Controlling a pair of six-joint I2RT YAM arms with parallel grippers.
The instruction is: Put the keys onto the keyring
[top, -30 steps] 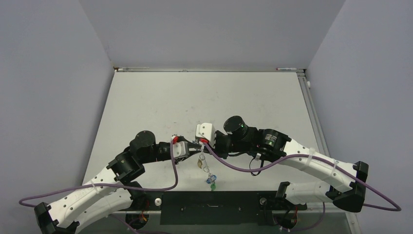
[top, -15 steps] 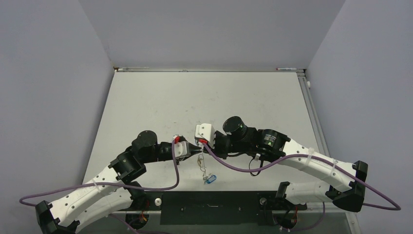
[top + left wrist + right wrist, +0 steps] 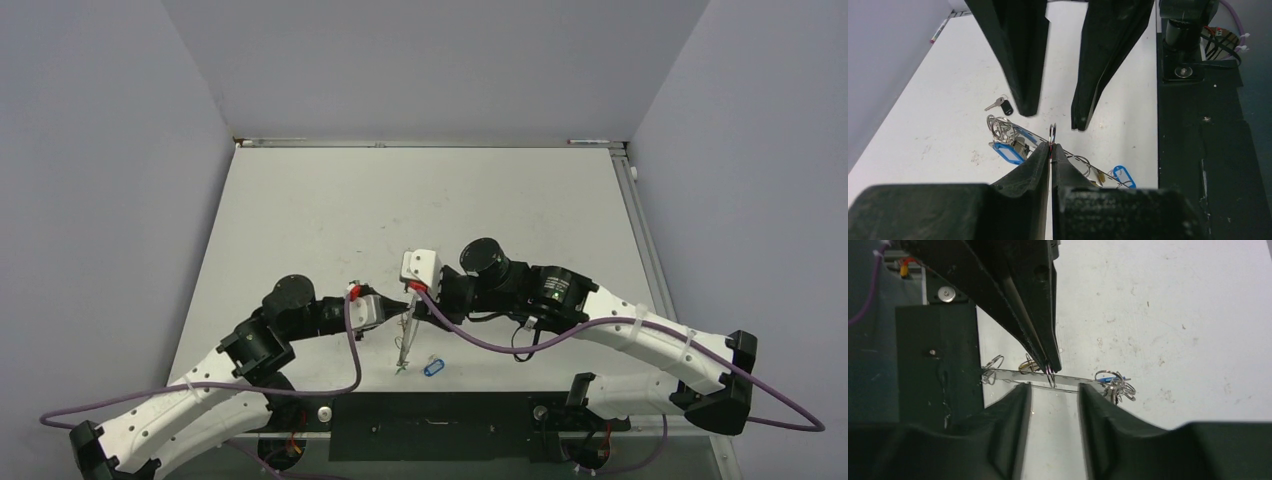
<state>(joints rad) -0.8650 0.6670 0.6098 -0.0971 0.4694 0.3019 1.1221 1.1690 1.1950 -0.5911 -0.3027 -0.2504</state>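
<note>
Left claw (image 3: 1051,149) is pressed together, pinching a small loop (image 3: 1052,133) right at the keyring (image 3: 1068,379) wire. Right claw (image 3: 1053,386) is spread, one finger either side of the left claw's tip, gripping nothing. The keyring runs slanted under the left claw. Bunch of keys (image 3: 1008,140) on the wire to one side of the left claw, blue-tagged key (image 3: 1122,176) to the other. Black key (image 3: 1004,106) lies on the table (image 3: 400,200) just beyond the left claw, off the wire.
</note>
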